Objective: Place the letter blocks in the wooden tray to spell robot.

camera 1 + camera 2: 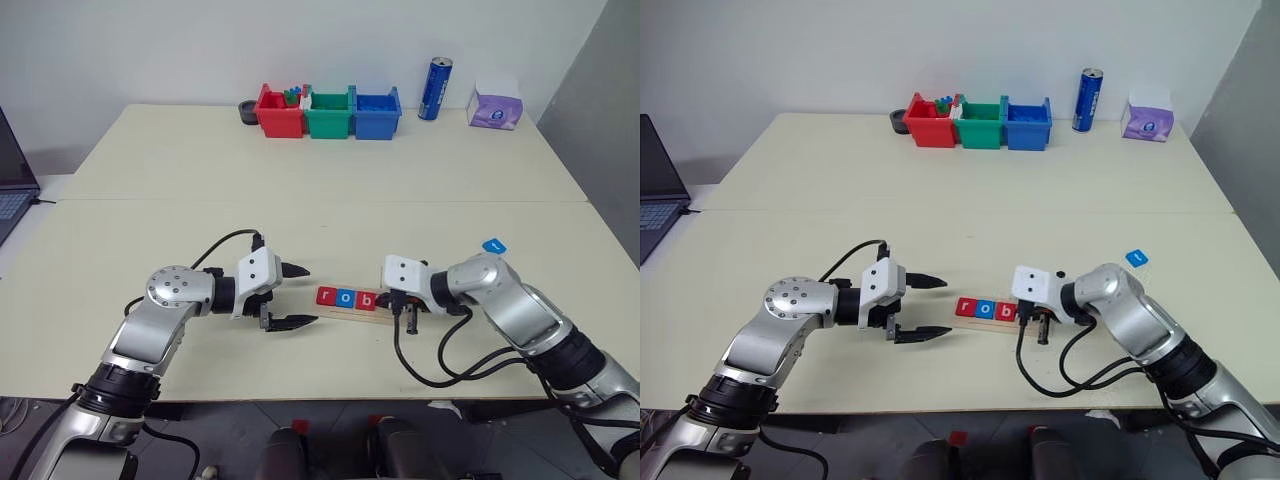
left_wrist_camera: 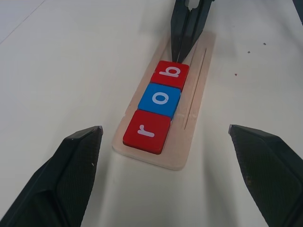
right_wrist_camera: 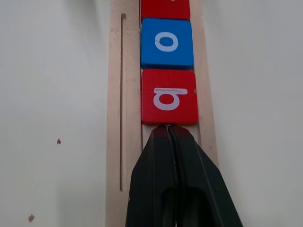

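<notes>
The wooden tray (image 1: 350, 314) lies near the table's front edge, between my two grippers. Three letter blocks sit in a row at its left end: a red r (image 2: 147, 131), a blue o (image 2: 160, 100) and a red b (image 3: 169, 97). My right gripper (image 3: 167, 126) is shut with nothing in it, and its tip touches the free edge of the b block. To the left of the tray my left gripper (image 1: 311, 295) is open and points at the tray's end. Another blue letter block (image 1: 494, 245) lies on the table behind my right arm; its letter is unreadable.
Red (image 1: 279, 113), green (image 1: 330, 113) and blue (image 1: 377, 113) bins stand in a row at the table's far edge. A blue can (image 1: 435, 88) and a purple tissue box (image 1: 495, 107) stand to their right. A laptop (image 1: 12, 180) sits at the far left.
</notes>
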Available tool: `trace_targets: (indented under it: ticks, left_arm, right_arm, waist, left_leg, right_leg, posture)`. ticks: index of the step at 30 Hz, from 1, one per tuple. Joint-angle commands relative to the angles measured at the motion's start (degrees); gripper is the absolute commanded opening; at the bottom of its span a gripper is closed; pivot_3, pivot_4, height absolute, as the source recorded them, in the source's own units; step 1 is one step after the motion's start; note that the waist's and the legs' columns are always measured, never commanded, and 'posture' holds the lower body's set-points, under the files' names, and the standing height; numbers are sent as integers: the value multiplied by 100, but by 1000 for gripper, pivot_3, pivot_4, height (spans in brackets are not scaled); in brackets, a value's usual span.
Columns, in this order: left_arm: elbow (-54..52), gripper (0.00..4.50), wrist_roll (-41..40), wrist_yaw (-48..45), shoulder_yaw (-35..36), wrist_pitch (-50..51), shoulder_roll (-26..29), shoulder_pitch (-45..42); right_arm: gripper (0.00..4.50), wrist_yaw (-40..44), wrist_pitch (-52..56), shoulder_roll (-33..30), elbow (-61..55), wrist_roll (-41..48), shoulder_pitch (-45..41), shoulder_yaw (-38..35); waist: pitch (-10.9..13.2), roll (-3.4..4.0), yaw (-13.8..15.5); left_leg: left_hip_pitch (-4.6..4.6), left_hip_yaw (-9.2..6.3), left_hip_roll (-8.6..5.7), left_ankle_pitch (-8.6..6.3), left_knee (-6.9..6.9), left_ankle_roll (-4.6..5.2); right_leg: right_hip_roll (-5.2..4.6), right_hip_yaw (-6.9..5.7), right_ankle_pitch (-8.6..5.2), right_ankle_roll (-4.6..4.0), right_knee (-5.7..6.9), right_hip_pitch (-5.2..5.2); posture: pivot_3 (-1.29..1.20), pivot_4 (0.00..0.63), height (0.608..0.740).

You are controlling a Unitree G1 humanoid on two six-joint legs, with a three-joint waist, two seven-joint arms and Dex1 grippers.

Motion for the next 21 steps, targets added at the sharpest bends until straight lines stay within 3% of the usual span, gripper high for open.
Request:
trace_targets:
  ticks: [1,8,14,19,21]
  left_arm:
    - [-252,4500,-43,25,88,10,50,14]
    - [-276,4500,-45,31,86,29,41,4]
    - [-320,4500,-92,61,86,78,-29,18]
    - [-556,4500,-253,19,35,250,-113,18]
    - [-626,4500,-290,-24,-1,287,-146,-13]
  right_arm:
    - [43,46,-91,94,-94,-42,-163,-16]
    - [43,49,-118,134,-93,-113,-157,-92]
    - [43,199,347,-408,-928,432,-17,-1031]
    - [43,-219,988,-654,-1609,837,545,-2082]
    - [398,-569,1231,-653,-1862,845,1009,-2578]
  waist:
    - [0,0,0]
    - [0,0,0]
    - [4,4,6]
    - [3,2,17]
    - [4,1,19]
  left_leg:
    - [0,0,0,0,0,0]
    - [0,0,0,0,0,0]
    - [-2,0,-2,0,0,0]
    - [-3,-2,-1,0,-1,0]
    - [-5,-1,-2,0,-2,0]
  right_leg:
    - [0,0,0,0,0,0]
    - [0,0,0,0,0,0]
    - [-3,-1,0,0,-1,-1]
    - [-3,-3,0,0,-2,0]
    - [-3,-1,0,0,-2,0]
  posture:
    - [0,150,740]
    - [0,150,740]
    - [0,150,740]
    - [0,150,740]
    - [0,150,740]
